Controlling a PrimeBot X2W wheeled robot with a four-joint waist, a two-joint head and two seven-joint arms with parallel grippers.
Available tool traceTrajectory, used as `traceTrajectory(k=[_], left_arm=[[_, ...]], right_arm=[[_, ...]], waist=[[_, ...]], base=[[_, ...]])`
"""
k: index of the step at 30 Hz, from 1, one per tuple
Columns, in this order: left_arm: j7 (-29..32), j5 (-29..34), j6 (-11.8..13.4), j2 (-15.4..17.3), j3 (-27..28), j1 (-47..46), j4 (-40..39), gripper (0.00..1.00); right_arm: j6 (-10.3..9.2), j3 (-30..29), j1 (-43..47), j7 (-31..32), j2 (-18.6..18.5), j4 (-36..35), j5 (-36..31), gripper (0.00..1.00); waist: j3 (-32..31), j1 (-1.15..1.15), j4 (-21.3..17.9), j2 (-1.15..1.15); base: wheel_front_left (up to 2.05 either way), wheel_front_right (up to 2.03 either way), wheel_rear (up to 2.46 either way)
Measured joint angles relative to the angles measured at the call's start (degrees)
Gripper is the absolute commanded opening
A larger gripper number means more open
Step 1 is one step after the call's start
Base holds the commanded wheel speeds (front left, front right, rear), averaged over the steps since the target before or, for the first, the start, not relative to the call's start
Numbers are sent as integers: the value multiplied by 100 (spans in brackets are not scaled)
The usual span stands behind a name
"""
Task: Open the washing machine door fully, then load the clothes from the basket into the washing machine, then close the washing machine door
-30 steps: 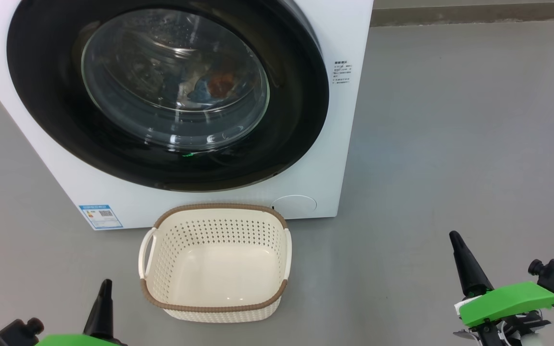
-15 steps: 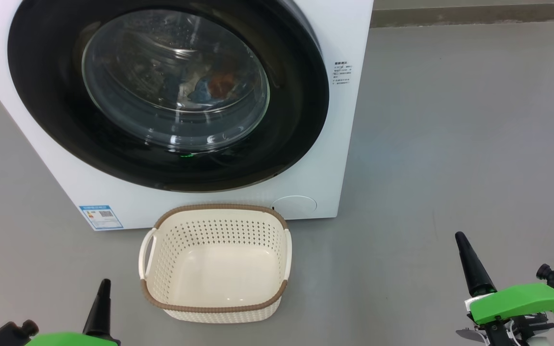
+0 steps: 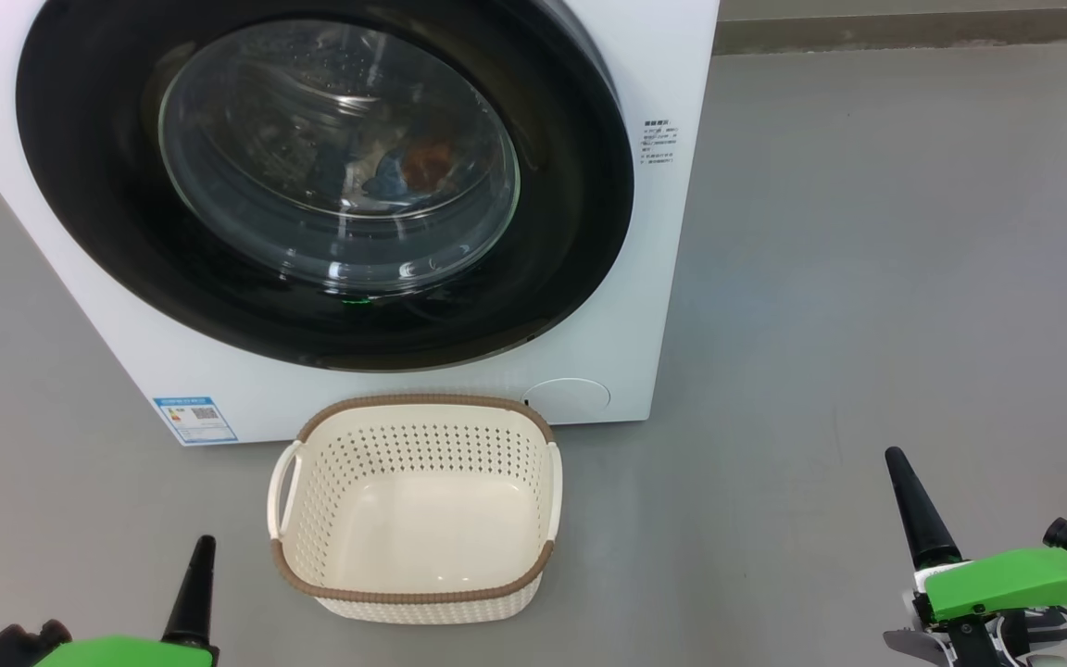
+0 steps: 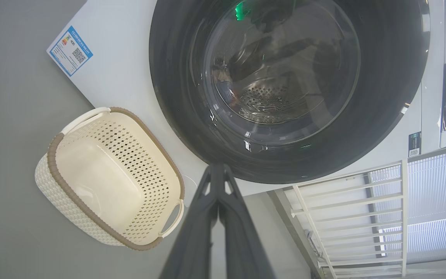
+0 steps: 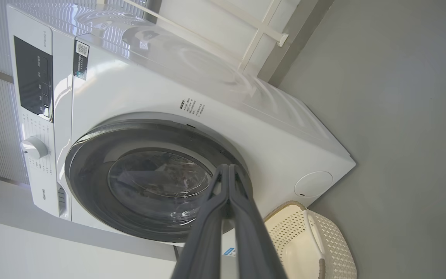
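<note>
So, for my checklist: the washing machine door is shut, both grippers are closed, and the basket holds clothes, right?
No: the basket is empty, as the head view shows. The washing machine door is shut and the left gripper and right gripper are closed.

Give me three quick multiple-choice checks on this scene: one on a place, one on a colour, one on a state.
1. Where does the basket stand?
A. On top of the machine
B. On the floor before the washing machine
C. Inside the drum

2. What colour is the basket's rim?
A. Brown
B. Blue
C. Black

3. How is the washing machine door?
A. Swung wide open
B. Shut
C. Off its hinge

Answers:
1 B, it sits on the grey floor just before the machine's front.
2 A, a brown woven-look band rings its cream wall.
3 B, the black ring lies flat against the white front.
</note>
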Motion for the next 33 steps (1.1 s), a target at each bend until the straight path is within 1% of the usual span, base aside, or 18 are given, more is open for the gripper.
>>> traceTrajectory(k=[33], left_arm=[[511,-1680,0,-120,277,-97,41,0]], right_arm=[[-15,-433,97,526,211,-93,1593,0]], waist=[[-26,0,4,0]], base=[[0,0,0]])
